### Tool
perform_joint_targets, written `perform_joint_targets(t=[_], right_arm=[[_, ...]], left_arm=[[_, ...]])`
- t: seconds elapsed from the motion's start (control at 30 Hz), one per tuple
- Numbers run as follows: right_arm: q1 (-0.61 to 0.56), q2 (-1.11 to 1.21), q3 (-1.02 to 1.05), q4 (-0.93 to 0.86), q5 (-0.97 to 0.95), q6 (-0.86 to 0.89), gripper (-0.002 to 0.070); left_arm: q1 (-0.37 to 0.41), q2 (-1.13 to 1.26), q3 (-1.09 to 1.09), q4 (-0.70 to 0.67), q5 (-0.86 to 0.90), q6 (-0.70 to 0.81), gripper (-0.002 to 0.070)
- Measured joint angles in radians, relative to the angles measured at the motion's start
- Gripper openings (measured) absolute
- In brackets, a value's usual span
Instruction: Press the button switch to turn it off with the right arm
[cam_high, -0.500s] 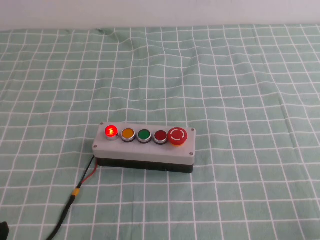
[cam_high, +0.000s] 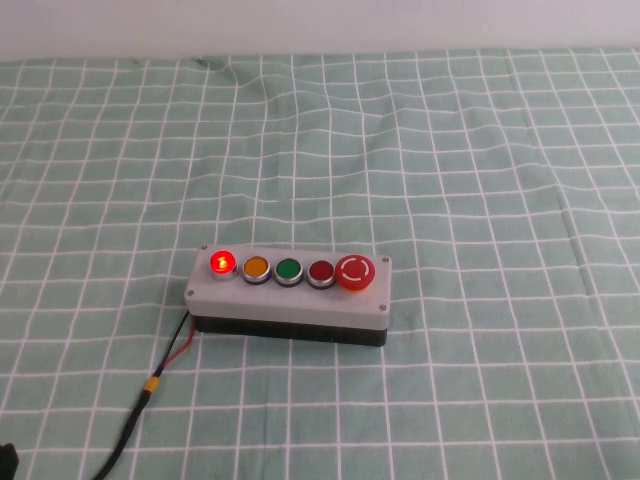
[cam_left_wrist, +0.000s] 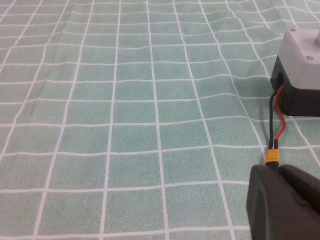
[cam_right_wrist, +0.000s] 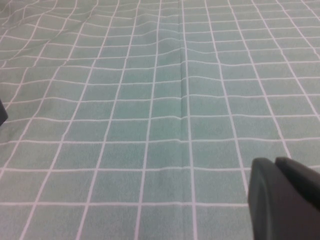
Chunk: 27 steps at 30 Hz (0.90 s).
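On the green checked cloth (cam_high: 480, 180), the button switch (cam_high: 288, 297); above the cloth, left gripper (cam_left_wrist: 282, 202), right gripper (cam_right_wrist: 282, 197)

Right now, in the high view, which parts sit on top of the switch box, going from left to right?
On the button switch: red lamp, lit → yellow button → green button → small red button → red mushroom button.

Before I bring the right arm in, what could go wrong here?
Both grippers sit outside the high view, so the approach starts blind. On the light-grey button switch box, the yellow, green and small red button crowd together; a wrong press is likely. The red and black wires could snag.
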Motion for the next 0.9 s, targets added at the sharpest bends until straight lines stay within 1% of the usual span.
perform_joint_targets(t=[0.7,0.8,0.9], right_arm=[[0.0,0.0,0.0,0.0,-0.004,0.0,-0.0016],[0.0,0.0,0.0,0.0,-0.052,-0.002,-0.0016],[0.0,0.0,0.0,0.0,-0.178,-0.002,-0.0016]], left_arm=[[0.0,0.0,0.0,0.0,0.0,0.0,-0.0003],[0.0,0.0,0.0,0.0,0.0,0.0,-0.0003],[0.0,0.0,0.0,0.0,0.0,0.0,-0.0003]])
